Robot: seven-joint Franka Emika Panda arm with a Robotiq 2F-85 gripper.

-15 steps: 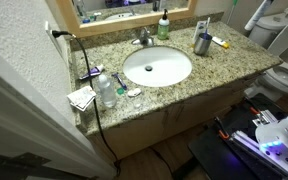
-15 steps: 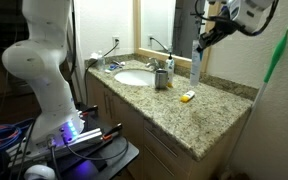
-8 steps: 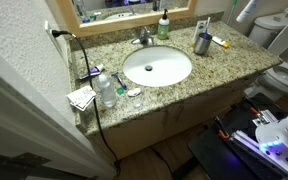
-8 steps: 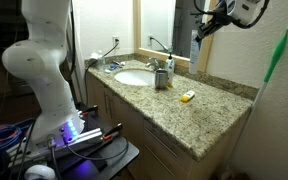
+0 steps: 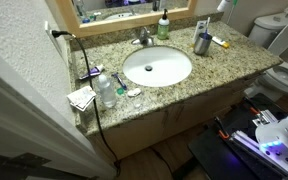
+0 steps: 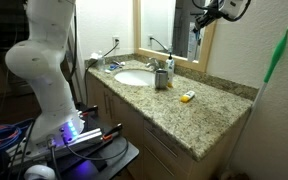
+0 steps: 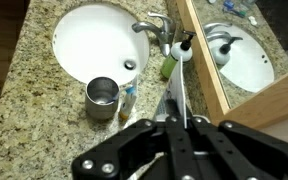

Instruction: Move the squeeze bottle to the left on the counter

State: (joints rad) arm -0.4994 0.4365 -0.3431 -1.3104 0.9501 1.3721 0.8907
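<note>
The squeeze bottle [image 7: 176,95] is a slim white bottle held upright between my gripper's [image 7: 174,125] fingers, which are shut on it. In an exterior view the gripper [image 6: 202,14] holds the bottle [image 6: 195,30] high above the granite counter [image 6: 199,115], in front of the mirror frame. In the wrist view its tapering top points down over the counter [image 7: 44,110], between the metal cup [image 7: 102,95] and the green pump soap bottle [image 7: 169,66]. In an exterior view the gripper sits at the top edge [image 5: 224,5], above the cup [image 5: 202,43].
The white oval sink [image 5: 157,67] and faucet [image 5: 144,38] fill the counter's middle. A clear water bottle [image 5: 106,92] and small items stand at one end, and a yellow object [image 6: 187,96] lies past the cup. The wooden mirror frame [image 7: 209,60] is close by. A toilet [image 5: 284,75] stands beside the vanity.
My gripper has risen with the squeeze bottle, lifting it off the counter and carrying it toward the mirror and sink side.
</note>
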